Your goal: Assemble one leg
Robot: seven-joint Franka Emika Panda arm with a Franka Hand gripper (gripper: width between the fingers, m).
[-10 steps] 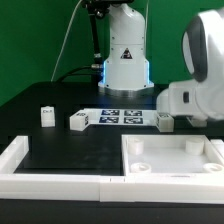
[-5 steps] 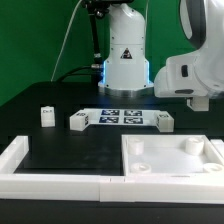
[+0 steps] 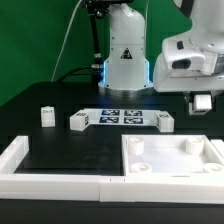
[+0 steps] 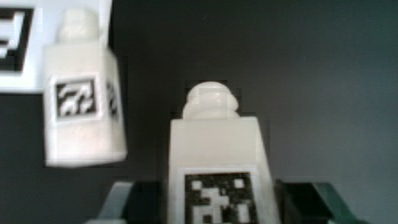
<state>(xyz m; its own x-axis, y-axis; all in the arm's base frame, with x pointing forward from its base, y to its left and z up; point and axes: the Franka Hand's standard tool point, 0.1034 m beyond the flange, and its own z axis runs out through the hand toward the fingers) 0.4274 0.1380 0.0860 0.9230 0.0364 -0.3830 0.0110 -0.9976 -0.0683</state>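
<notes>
My gripper [image 3: 203, 104] is raised at the exterior view's right and is shut on a white leg [image 3: 203, 100], held above the table. In the wrist view the held leg [image 4: 217, 150] stands between my gripper's [image 4: 217, 206] two fingers, tag facing the camera and peg end pointing away. Another leg [image 4: 84, 100] lies on the black table below it, beside the marker board's corner [image 4: 9, 40]. Three legs rest on the table: one [image 3: 46, 115] at the left, one [image 3: 80, 121] left of the marker board [image 3: 120, 116], one [image 3: 164, 121] right of it.
The large white tabletop [image 3: 205, 160] lies at the front right. A white L-shaped frame [image 3: 20, 160] runs along the front and left. The robot base [image 3: 125, 55] stands behind the marker board, with cables at the back left.
My gripper has risen from table level at the right, lifting the leg off the table. The three other legs have not moved.
</notes>
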